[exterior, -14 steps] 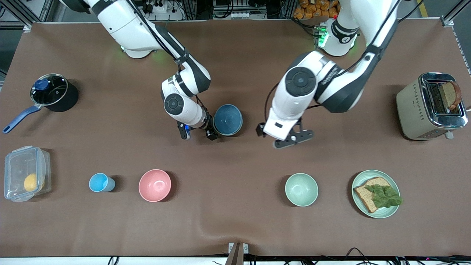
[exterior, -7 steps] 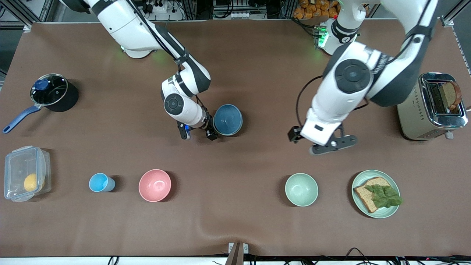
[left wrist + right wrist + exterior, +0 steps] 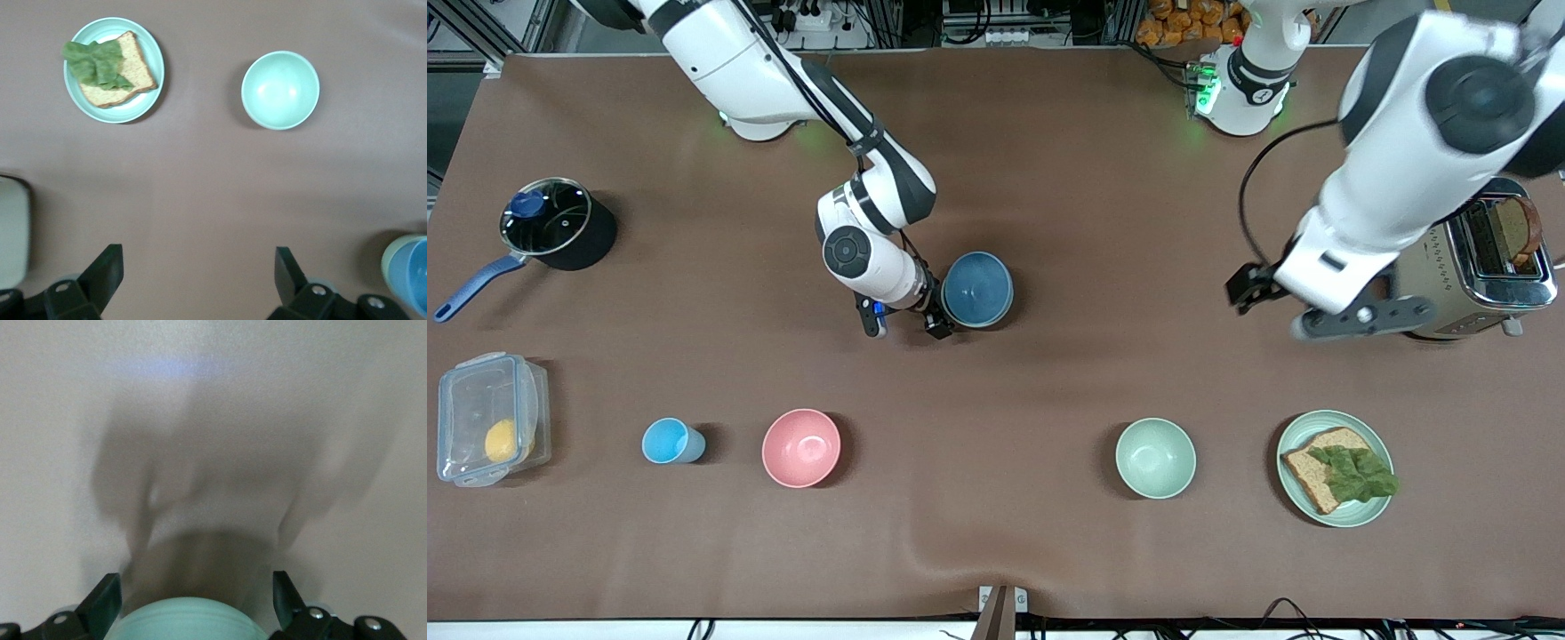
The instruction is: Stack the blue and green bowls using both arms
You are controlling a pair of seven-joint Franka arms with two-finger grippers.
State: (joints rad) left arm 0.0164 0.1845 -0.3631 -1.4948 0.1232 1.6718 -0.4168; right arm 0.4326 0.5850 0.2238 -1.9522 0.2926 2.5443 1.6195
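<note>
The blue bowl sits nested in the green bowl in the middle of the table; from the front the blue inside shows with a thin rim of the green bowl. My right gripper is low beside this stack, toward the right arm's end, jaws open. In the right wrist view the green bowl's outer wall fills the gap between the open fingers. My left gripper hangs open and empty in the air over the table next to the toaster; its wrist view shows the blue bowl at the edge.
A second pale-green bowl and a plate with bread and lettuce lie near the front camera. A pink bowl, sky-blue cup and lidded box stand toward the right arm's end. A pot and toaster flank the table.
My left arm has swung away from the bowl stack toward the toaster and its end of the table, jaws still open. The right arm and the bowls have not moved.
</note>
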